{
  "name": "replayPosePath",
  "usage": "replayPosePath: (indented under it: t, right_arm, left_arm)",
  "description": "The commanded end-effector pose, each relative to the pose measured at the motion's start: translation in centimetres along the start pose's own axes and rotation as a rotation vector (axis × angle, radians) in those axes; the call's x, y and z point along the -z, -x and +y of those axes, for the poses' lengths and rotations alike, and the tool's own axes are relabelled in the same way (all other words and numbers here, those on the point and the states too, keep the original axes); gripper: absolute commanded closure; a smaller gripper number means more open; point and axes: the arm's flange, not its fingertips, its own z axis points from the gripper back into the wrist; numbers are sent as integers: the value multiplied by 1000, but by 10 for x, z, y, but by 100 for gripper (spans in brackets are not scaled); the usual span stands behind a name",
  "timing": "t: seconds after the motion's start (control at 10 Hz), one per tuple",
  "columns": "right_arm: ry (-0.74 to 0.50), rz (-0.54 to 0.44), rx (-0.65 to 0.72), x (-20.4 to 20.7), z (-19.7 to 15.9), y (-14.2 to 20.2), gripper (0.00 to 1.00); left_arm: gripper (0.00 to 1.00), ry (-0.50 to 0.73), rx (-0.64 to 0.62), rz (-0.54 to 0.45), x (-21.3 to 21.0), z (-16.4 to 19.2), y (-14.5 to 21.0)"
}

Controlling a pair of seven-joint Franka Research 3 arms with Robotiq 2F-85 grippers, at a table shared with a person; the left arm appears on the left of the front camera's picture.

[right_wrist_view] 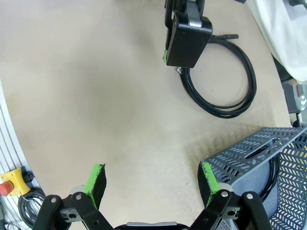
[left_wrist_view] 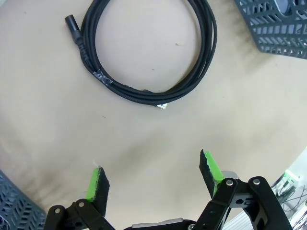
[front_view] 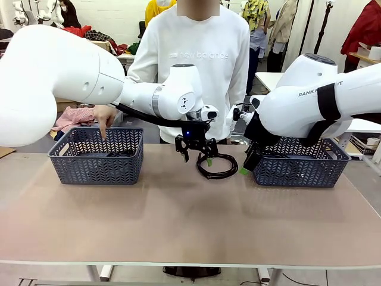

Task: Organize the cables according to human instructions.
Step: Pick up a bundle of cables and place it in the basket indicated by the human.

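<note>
**Below the left claw, one coiled cable on the table**

Beneath the left gripper (front_view: 197,151), jaws spread and empty, a coiled cable (left_wrist_view: 148,52) lies flat just ahead of the fingertips, its plug end (left_wrist_view: 72,22) pointing away from the coil. Its upper loop is cut off in the left wrist view. The right gripper (right_wrist_view: 152,183), also open and empty, hovers beside the right basket (front_view: 300,170), where another cable (right_wrist_view: 274,177) is half hidden. The person's hand (front_view: 105,117) points into the left basket (front_view: 97,164).

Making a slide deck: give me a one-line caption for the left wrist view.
Open left gripper hovers above a coiled black cable lying on the tan table.
</note>
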Motion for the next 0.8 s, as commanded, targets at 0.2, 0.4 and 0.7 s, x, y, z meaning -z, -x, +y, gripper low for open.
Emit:
replayPosePath:
  t: [0.2,0.4,0.7]
  right_arm:
    - [8,-2,2,-1,0,0,0]
    - [8,-2,2,-1,0,0,0]
    - [8,-2,2,-1,0,0,0]
  left_arm:
    - [0,23,-63,-13,4,5,-4]
    - [0,16,-201,-37,15,7,-10]
    - [0,-44,-336,-27,23,2,-23]
